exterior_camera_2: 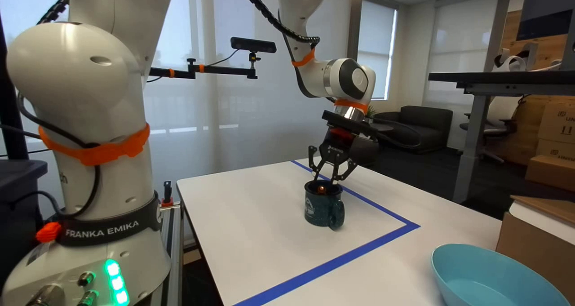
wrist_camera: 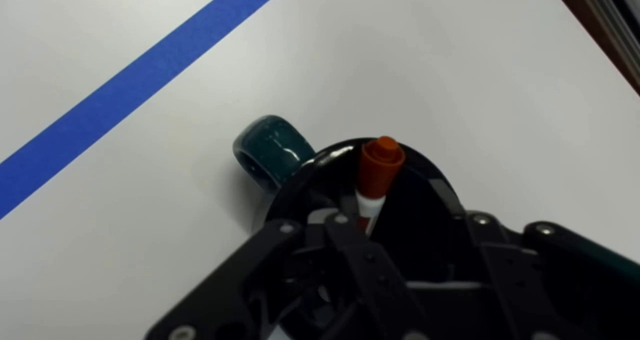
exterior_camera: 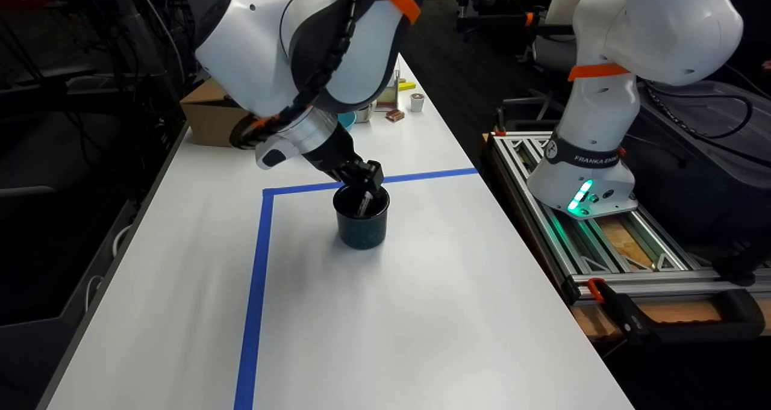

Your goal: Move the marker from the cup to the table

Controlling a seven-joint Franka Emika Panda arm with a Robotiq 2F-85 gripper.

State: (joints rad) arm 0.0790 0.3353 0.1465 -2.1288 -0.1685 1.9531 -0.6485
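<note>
The cup (exterior_camera: 361, 232) is a dark teal mug standing upright on the white table (exterior_camera: 421, 313). It also shows in an exterior view (exterior_camera_2: 320, 211) and in the wrist view, with its handle (wrist_camera: 272, 148). The marker (wrist_camera: 381, 168) stands tilted inside the cup. It has an orange end at the rim and a white body; its lower part is hidden. The orange end also shows in an exterior view (exterior_camera_2: 321, 189). My gripper (wrist_camera: 397, 202) points down into the cup mouth with its fingers apart. The marker is between them, nearer the left finger in the wrist view.
Blue tape (exterior_camera: 259, 289) lines the table around the cup. A light-blue bowl (exterior_camera_2: 494, 274) and a cardboard box (exterior_camera_2: 534, 243) stand beyond the tape. Small items, including a white pod (exterior_camera: 417, 102), sit at the table's far end. The robot base (exterior_camera: 581, 181) stands beside the table.
</note>
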